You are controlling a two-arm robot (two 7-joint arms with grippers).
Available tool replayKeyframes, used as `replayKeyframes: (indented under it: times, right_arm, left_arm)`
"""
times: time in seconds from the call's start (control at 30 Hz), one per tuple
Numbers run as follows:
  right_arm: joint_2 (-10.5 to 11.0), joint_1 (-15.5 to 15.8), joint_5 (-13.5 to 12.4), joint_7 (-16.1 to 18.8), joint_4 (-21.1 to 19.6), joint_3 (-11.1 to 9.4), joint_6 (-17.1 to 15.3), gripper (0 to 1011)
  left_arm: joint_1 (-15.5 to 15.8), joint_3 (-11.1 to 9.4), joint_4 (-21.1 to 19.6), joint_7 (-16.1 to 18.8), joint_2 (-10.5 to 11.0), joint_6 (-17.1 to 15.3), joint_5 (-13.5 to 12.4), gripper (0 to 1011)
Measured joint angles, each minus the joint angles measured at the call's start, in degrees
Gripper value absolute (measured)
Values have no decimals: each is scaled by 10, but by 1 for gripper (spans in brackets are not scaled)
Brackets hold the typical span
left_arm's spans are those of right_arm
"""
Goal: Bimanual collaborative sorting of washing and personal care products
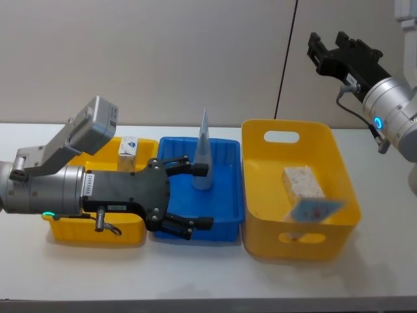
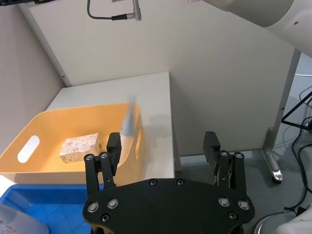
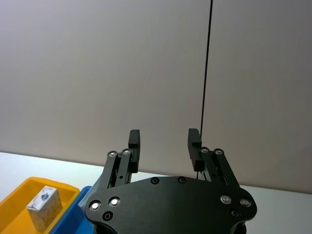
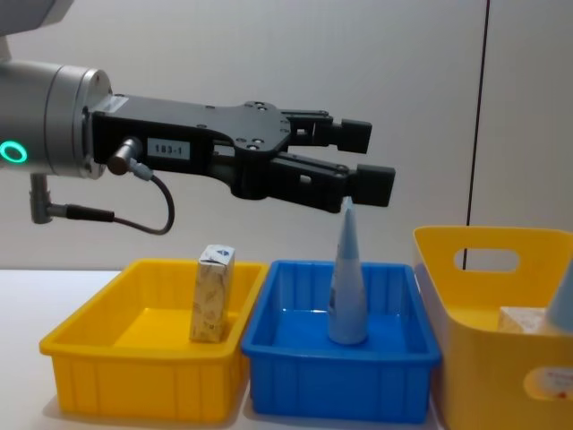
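A pale blue-white pouch (image 1: 204, 156) (image 4: 346, 278) stands upright in the blue bin (image 1: 225, 151) (image 4: 340, 381). My left gripper (image 1: 202, 195) (image 4: 363, 163) (image 2: 162, 146) hovers open just above and beside its pointed top, holding nothing. A cream floral carton (image 1: 128, 151) (image 4: 212, 294) (image 3: 44, 207) stands in the small yellow bin (image 1: 91, 229) (image 4: 134, 376). The large yellow bin (image 1: 339, 166) (image 2: 19, 165) (image 4: 492, 376) holds another carton (image 1: 303, 182) (image 2: 80, 147) and a second pouch (image 1: 316, 210) (image 2: 129, 122), blurred, near its front wall. My right gripper (image 1: 328, 44) (image 3: 164, 139) is raised high at the right, open and empty.
The three bins stand side by side on a white table (image 1: 384, 261), the blue one in the middle. A wall rises close behind them. The table's right end drops off beyond the large bin (image 2: 168, 126).
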State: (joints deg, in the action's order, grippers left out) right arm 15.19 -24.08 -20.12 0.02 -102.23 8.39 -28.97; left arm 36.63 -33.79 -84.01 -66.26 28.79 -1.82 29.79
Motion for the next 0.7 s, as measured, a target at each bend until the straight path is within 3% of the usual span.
replayKeyframes:
  times: [0.3,0.53,0.7]
  right_arm:
    - [0,0,0,0,0,0,-1,825]
    - [1,0,0,0,0,-1,-1,996]
    - [2,2,-1,6,-3,-1,-4,1002]
  left_arm:
    - [0,0,0,0,0,0,0,1001]
    - [0,0,0,0,0,0,0,1001]
    - [0,0,0,0,0,0,0,1001]
